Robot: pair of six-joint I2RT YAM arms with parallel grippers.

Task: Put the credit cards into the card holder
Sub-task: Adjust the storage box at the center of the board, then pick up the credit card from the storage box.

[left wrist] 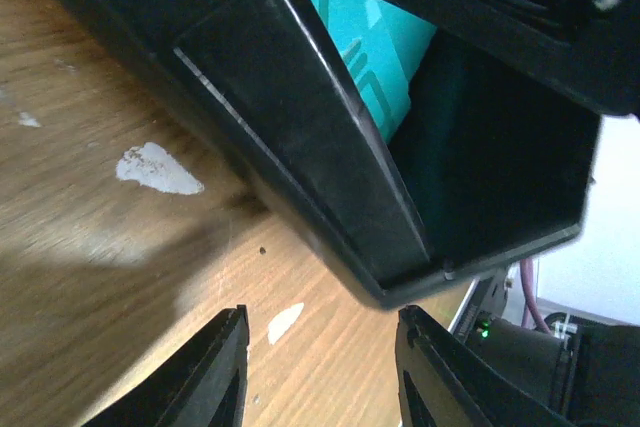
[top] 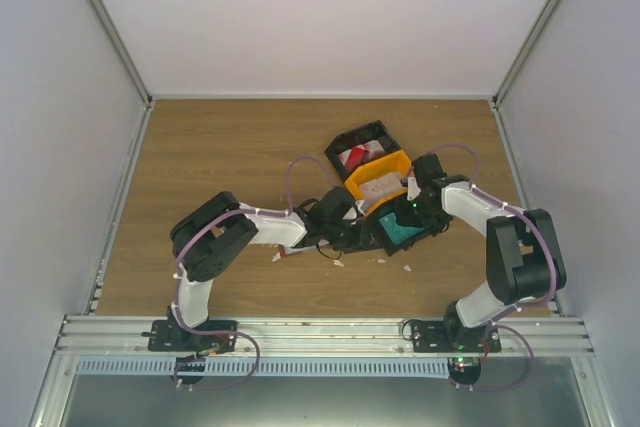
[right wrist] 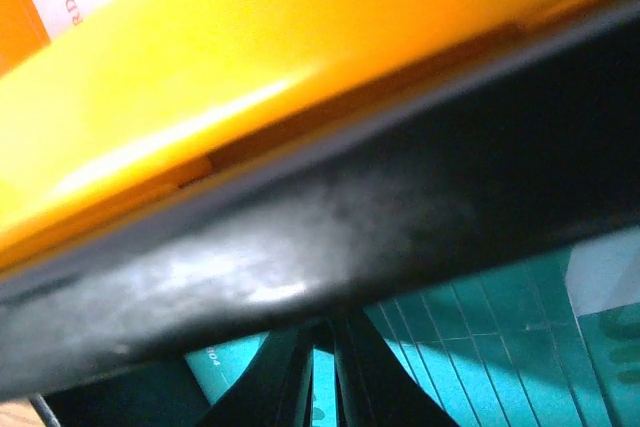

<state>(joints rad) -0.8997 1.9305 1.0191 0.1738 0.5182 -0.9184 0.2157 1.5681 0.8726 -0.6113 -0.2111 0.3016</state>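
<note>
My right end effector [right wrist: 325, 372] has its fingers drawn together over the teal credit card [right wrist: 480, 347], printed with fine ruled lines, lying in the black plastic bin [right wrist: 300, 257]; its lettering blurs. My left end effector [left wrist: 320, 367] gapes, holding nothing, above the scuffed woodgrain tabletop [left wrist: 100, 277] beside that bin's smooth corner.

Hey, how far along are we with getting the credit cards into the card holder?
Nothing looks done: the red-and-white card sits in the far black bin, the pale card in the orange bin. In hand: the right end effector is down over the teal card, grip unclear; the left end effector hangs open beside the near black bin. Left: all three cards.
</note>
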